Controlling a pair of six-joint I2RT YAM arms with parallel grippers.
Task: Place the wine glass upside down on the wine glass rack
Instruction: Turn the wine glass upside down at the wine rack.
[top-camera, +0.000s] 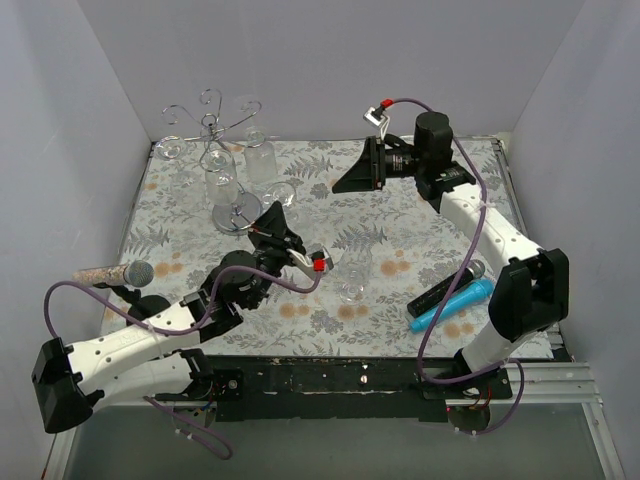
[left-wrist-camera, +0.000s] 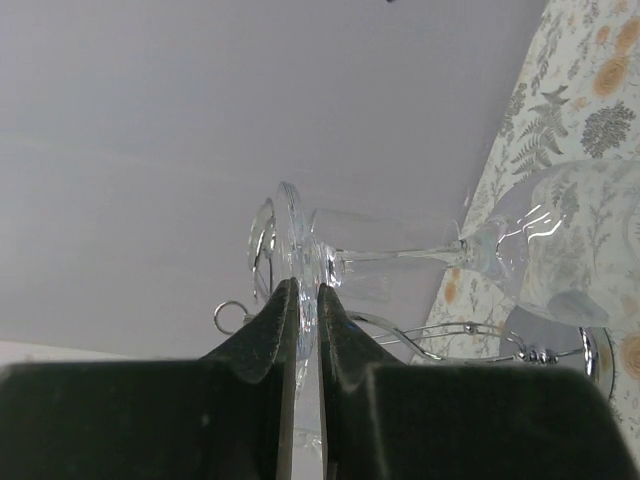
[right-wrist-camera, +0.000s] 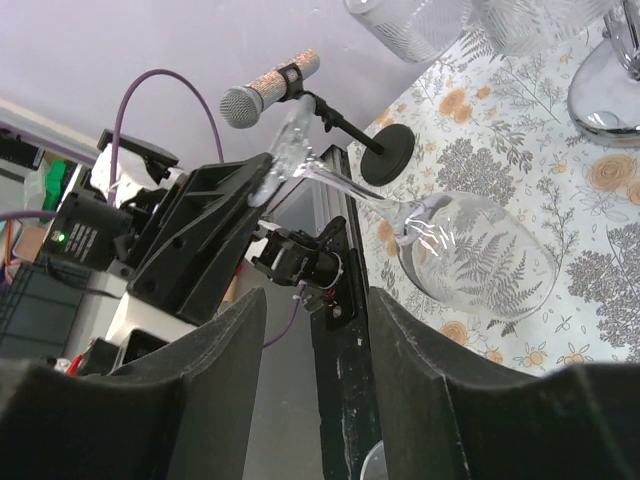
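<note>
My left gripper (top-camera: 272, 224) is shut on the round foot of a clear wine glass (left-wrist-camera: 300, 235). The glass lies tilted, its stem (left-wrist-camera: 400, 252) leading to the bowl (left-wrist-camera: 535, 240). The right wrist view shows the same bowl (right-wrist-camera: 480, 262) high over the floral cloth. The wine glass rack (top-camera: 213, 128), a silver wire stand with curled arms and a shiny round base (top-camera: 237, 213), stands just left of the held glass. A few glasses hang upside down on it (top-camera: 222, 185). My right gripper (top-camera: 342, 180) is open and empty, raised at the back centre.
Another wine glass (top-camera: 350, 276) stands on the cloth at centre. A silver microphone on a black stand (top-camera: 125, 273) is at the left edge. A black microphone (top-camera: 445, 290) and a blue one (top-camera: 452, 306) lie at the front right. White walls enclose the table.
</note>
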